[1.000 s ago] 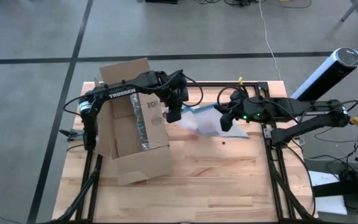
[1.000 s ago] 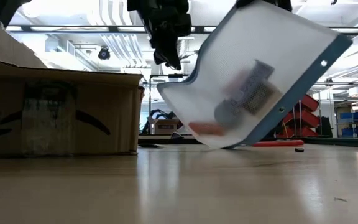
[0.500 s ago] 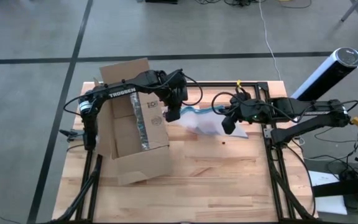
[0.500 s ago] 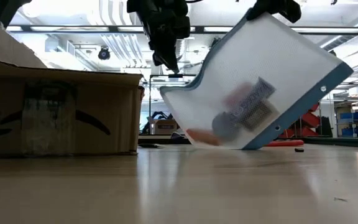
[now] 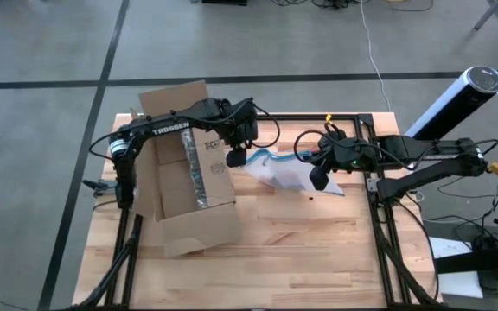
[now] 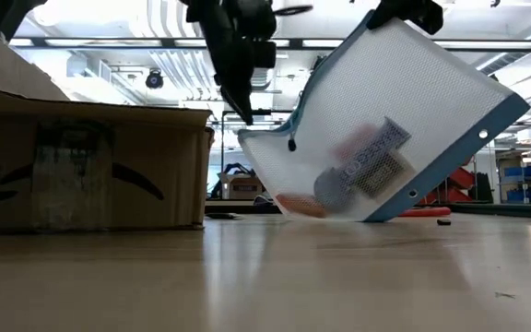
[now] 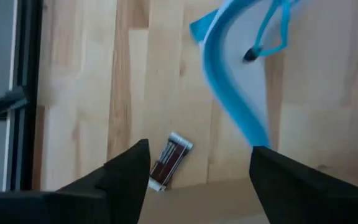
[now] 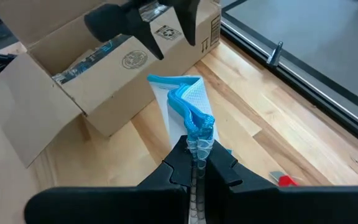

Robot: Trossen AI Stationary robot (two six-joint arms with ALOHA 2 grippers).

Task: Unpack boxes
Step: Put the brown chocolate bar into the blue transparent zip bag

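High view: box (image 5: 188,177) lies beside open left claw (image 5: 234,155).

A robotics lab or workshop — a butcher-block tabletop (image 5: 275,242) on a black metal frame (image 5: 379,199) stands on a grey concrete floor (image 5: 50,52) crossed by dark tape lines, with cables at twelve o'clock; beyond it, ceiling strip lights (image 6: 155,41) and shelving (image 6: 528,180).

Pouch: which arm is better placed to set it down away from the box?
Probably the right. The right gripper is shut on the pouch, tilted with one edge on the table. The left gripper hangs open beside the box, holding nothing.
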